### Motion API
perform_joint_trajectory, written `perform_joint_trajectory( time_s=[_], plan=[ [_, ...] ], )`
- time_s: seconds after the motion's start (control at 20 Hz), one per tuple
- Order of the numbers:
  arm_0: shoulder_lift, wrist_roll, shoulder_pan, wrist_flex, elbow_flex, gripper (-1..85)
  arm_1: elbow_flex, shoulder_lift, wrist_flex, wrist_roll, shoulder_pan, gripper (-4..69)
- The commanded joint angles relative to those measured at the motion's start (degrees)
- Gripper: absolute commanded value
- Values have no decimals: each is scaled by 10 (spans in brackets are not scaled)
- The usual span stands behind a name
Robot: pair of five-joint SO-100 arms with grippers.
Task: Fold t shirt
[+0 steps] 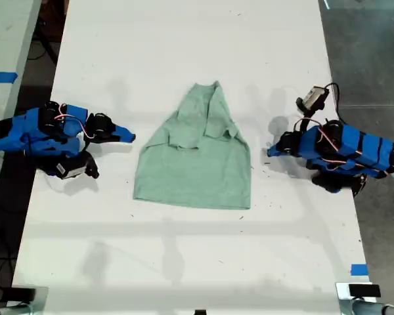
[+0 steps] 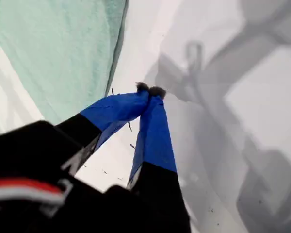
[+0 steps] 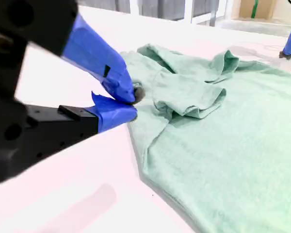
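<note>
A pale mint-green t shirt (image 1: 196, 154) lies mid-way across a white table (image 1: 184, 39), bottom hem toward the near edge in the exterior view, its upper part gathered into a narrowing, rumpled peak with both sleeves folded inward; two blue arms lie low at either side of it, one at the exterior view's left, one at the exterior view's right.

Only the second wrist view shows the cloth's soft knit surface, the rolled sleeve fold (image 3: 194, 102) and the raised collar ridge; there my second gripper (image 3: 131, 104), blue tapered fingers on a black body, has its tips pressed together just at the shirt's side edge, and whether any cloth is caught between them cannot be told.

The first wrist view alone shows the shirt's (image 2: 53, 53) straight side edge against the glossy table, with hard arm shadows across the white surface; my first gripper (image 2: 150, 91), its blue jaws meeting at dark tips, is closed on nothing, just beside the fabric and apart from it.

The exterior view adds blue tape (image 1: 358, 270) near the table's edge at its right.
</note>
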Motion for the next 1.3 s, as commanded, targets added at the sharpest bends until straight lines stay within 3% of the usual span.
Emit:
perform_joint_trajectory(
  time_s=[0.0, 1.25],
  plan=[
    [5, -18, -14, 3, 5, 1, 20, 4, -6, 9, -1, -11],
    [5, -19, -14, 4, 6, 1, 20, 4, -4, 17, -3, -11]
  ],
)
